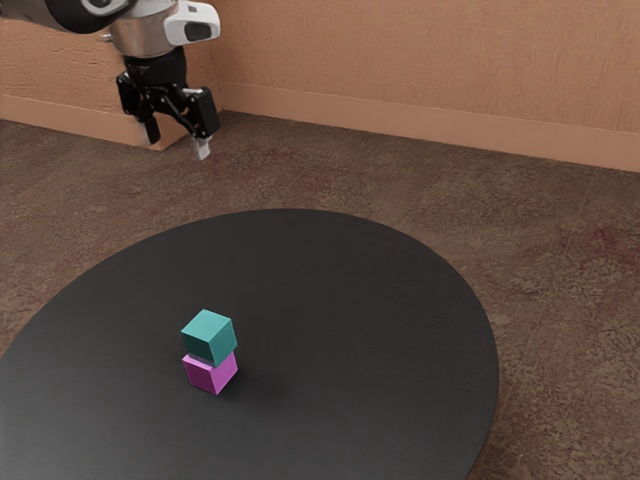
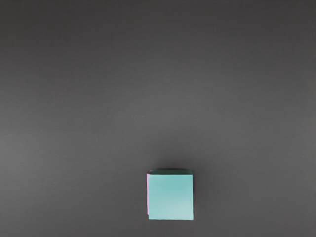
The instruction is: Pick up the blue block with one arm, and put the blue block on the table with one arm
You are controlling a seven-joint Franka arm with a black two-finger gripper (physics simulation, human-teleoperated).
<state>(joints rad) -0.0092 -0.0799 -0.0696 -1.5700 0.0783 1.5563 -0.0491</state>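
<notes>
Round table [image 1: 380, 300], smooth black. My gripper [image 1: 177, 140]: fingers spread, raised above the blue block [image 1: 209, 337] and well apart from it. Said block: teal cube, flat-faced, resting on a magenta block [image 1: 208, 375], nearer the table's rim at the exterior view's left than its right. Floor [image 1: 560, 260], mottled brown; wall [image 1: 430, 60], tan, textured.

Teal-blue block [image 1: 209, 337] atop pink block [image 1: 211, 373]
</notes>
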